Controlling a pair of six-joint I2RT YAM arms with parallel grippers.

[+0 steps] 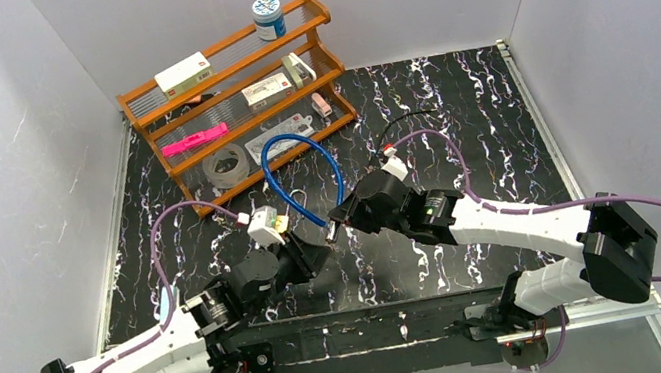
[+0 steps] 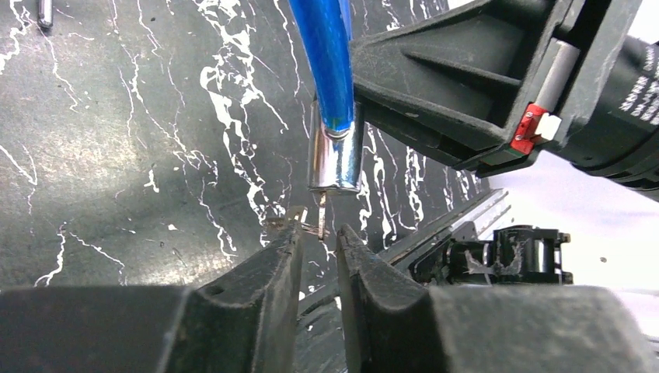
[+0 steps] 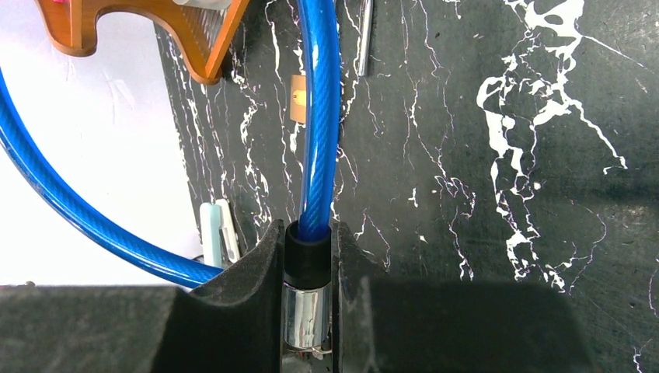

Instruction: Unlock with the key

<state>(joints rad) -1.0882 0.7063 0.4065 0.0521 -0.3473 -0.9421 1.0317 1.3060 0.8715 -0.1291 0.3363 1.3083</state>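
A blue cable lock (image 1: pixel 336 170) arches over the black marbled table. Its chrome lock barrel (image 2: pixel 336 159) hangs upright, and my right gripper (image 3: pixel 308 229) is shut on that barrel (image 3: pixel 307 315) and its black collar. From the barrel's lower end a small key (image 2: pixel 322 211) sticks out, with a thin ring beside it. My left gripper (image 2: pixel 319 233) is just below the key. Its jaws stand a narrow gap apart, tips level with the ring, and nothing shows clamped between them. In the top view the two grippers meet at mid table (image 1: pixel 329 230).
A wooden rack (image 1: pixel 236 101) with small boxes, tape and a jar stands at the back left. Near its foot lie a tan tag (image 3: pixel 298 99), a metal pin (image 3: pixel 365 39) and a pale clip (image 3: pixel 211 233). The table's front rail (image 2: pixel 458 217) is on the near side of the left gripper.
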